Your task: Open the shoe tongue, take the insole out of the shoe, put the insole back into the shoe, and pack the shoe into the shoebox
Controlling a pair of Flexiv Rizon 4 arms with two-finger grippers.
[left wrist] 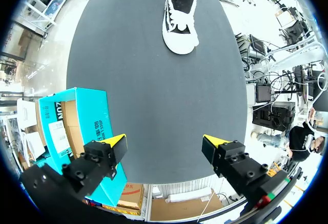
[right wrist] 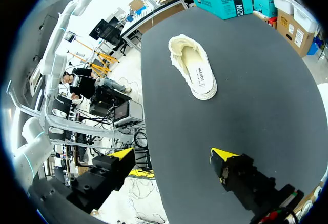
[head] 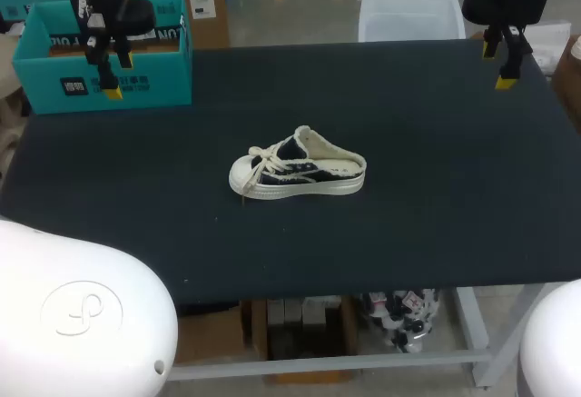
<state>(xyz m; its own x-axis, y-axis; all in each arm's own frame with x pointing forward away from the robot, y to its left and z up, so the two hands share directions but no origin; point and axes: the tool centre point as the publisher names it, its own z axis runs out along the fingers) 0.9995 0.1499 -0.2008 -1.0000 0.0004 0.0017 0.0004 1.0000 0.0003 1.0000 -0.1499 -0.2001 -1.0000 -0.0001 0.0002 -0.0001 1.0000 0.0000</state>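
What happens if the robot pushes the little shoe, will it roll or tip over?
It would probably slide, not roll: the shoe sits flat on its wide white sole. It looks low and open-backed, so likely light and hard to tip. Its loose laces would probably flop and drag.

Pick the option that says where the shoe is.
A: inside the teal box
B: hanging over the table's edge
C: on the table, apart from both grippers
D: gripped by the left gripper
C: the shoe rests on its sole near the middle of the table, the left gripper and right gripper are open and hold nothing, and the box stands at a far corner.
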